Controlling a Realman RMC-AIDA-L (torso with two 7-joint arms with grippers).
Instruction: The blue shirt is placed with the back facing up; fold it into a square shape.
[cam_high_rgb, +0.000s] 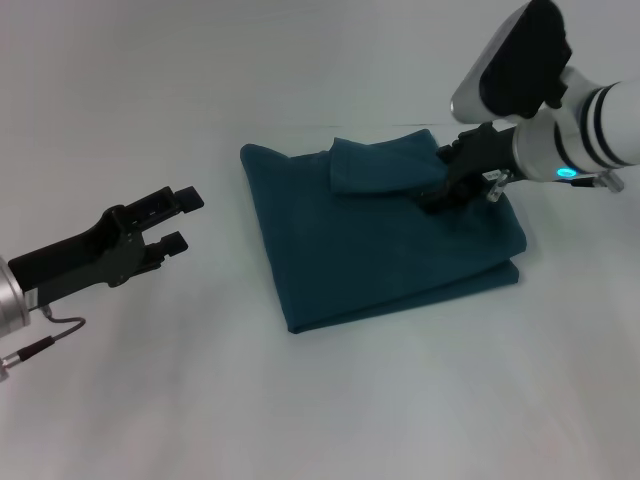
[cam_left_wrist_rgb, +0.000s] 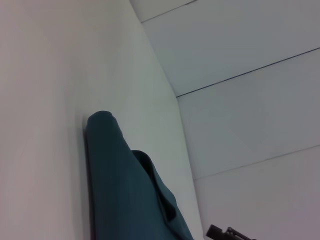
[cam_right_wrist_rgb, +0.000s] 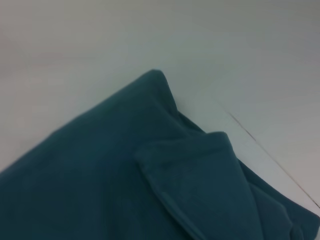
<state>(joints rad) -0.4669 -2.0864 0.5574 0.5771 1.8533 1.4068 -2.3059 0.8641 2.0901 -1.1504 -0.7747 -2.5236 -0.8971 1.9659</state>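
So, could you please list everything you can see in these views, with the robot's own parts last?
dark teal-blue cloth shirt: one, folded into a rough square, lying mid-table; a loose flap folded over along its far edge.
white table surface: one, white, under the shirt and filling the head view.
pale wall panels with thin dark seams: several, off-white, beyond the table in the left wrist view.
left tool: one, black, fingers apart, hovering off the shirt's left side, holding nothing.
right tool: one, black on a white arm, just above the shirt's far right part at the flap's end; its grip is not clear.
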